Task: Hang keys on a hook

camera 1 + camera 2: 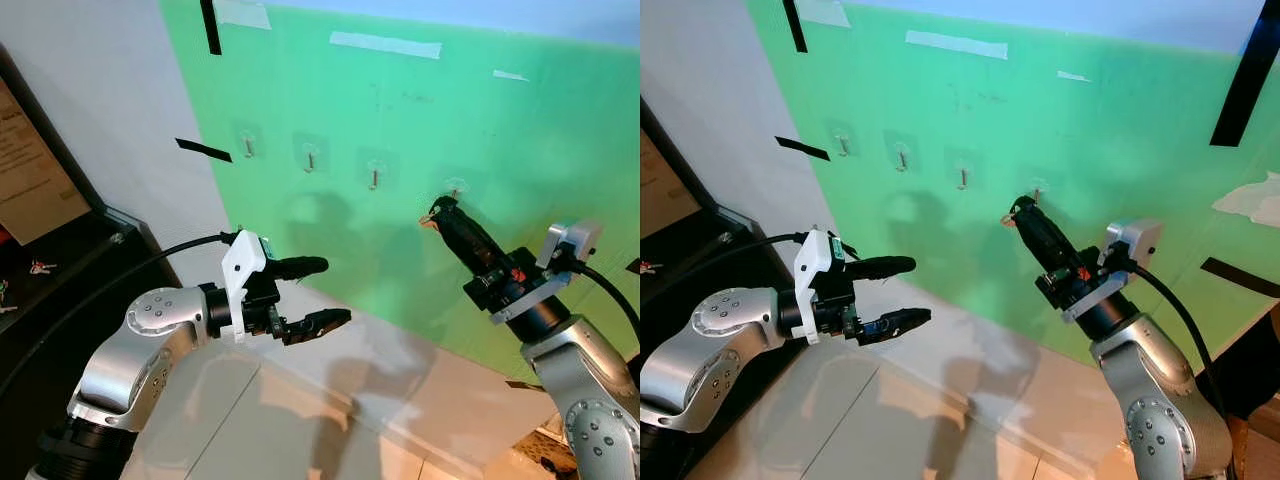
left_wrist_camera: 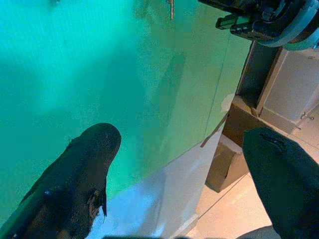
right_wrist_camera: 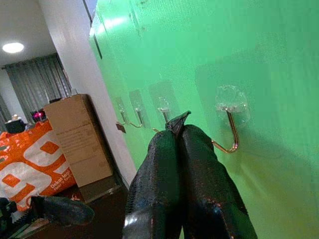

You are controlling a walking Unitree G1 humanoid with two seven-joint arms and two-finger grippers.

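Observation:
A row of several clear stick-on hooks with metal prongs runs across the green wall panel. My right gripper is raised to the rightmost hook, its tips just below and beside it. It is shut on the keys; only a small dark tip and a tan sliver stick out of the fingertips. In the right wrist view the hook's curved prong lies close beside the fingers, apart from them. My left gripper hovers open and empty, lower left, in front of the panel.
A dark cabinet stands at the left against the white wall, with small items on its top. Black tape strips mark the wall. A cardboard box and an orange bag sit beyond. Pale floor tiles lie below.

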